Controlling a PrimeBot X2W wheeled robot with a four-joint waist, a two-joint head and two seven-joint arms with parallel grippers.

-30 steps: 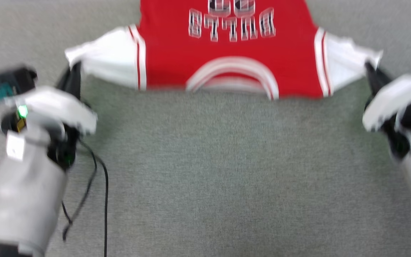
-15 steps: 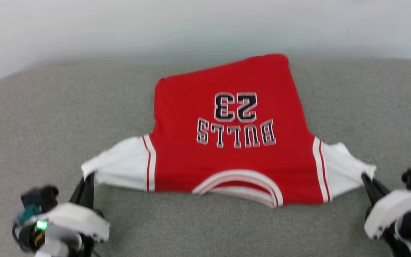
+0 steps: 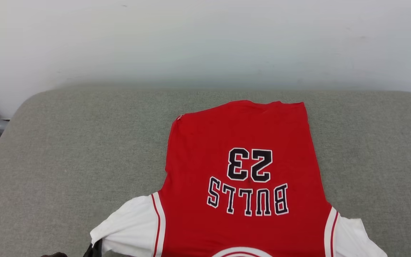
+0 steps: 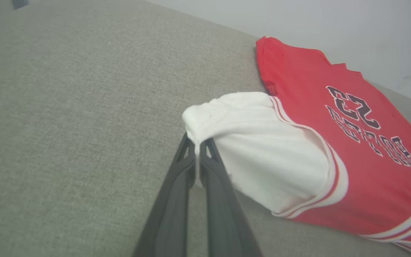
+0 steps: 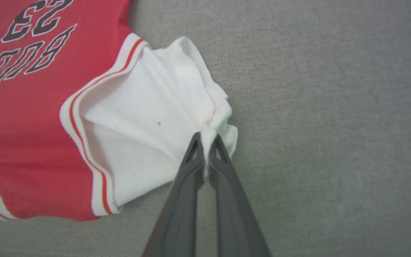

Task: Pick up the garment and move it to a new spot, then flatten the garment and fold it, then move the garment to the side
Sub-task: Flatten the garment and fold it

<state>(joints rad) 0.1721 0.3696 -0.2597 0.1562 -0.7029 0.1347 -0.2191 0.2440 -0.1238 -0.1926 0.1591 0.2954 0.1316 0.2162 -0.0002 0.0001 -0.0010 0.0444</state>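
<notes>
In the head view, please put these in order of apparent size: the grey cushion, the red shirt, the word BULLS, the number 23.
Largest to smallest:
1. grey cushion
2. red shirt (its collar end is cut off by the frame)
3. word BULLS
4. number 23

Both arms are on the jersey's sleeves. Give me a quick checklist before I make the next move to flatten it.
1. Left gripper shut on left sleeve tip: ok.
2. Right gripper shut on right sleeve tip: ok.
3. Garment body flat, lettering up: ok.
4. Sleeves spread flat: not ok, both bunched at the pinch.
5. Far hem square: not ok, it slants.
6. Collar flat: cannot tell, cut off at picture edges.
</notes>
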